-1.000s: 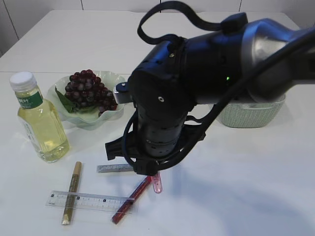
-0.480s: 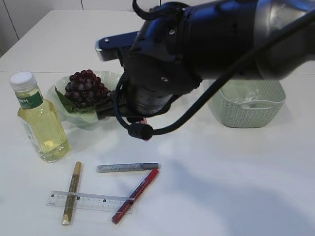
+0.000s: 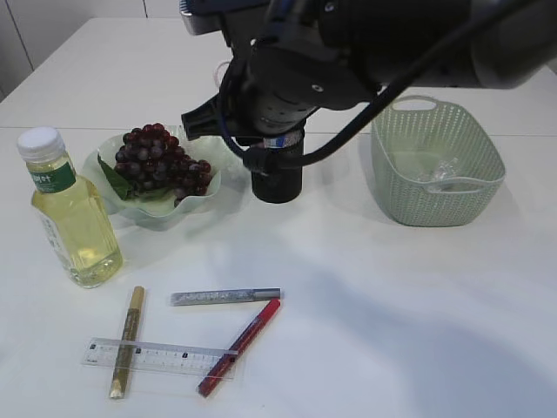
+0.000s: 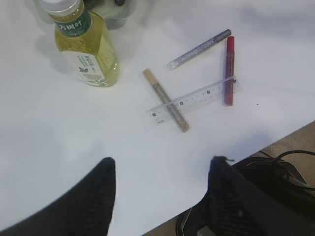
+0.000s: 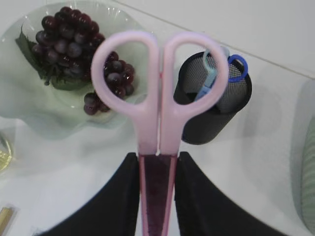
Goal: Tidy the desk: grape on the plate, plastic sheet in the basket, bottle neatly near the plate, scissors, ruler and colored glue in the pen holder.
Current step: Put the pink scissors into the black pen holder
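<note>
The right pincer (image 5: pixel 157 169) pinched the pink scissors (image 5: pixel 158 93) by the blades, handles forward toward the pen holder (image 5: pixel 214 98), seemingly for a drop, while the left pincer (image 4: pixel 160 194) hung spread and empty over the worktop (image 4: pixel 59 132) near the ruler (image 4: pixel 194 100).

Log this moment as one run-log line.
right pincer: shut on pink scissors, near pen holder | left pincer: open, empty | grapes: on plate | ruler, glue sticks: on table
</note>
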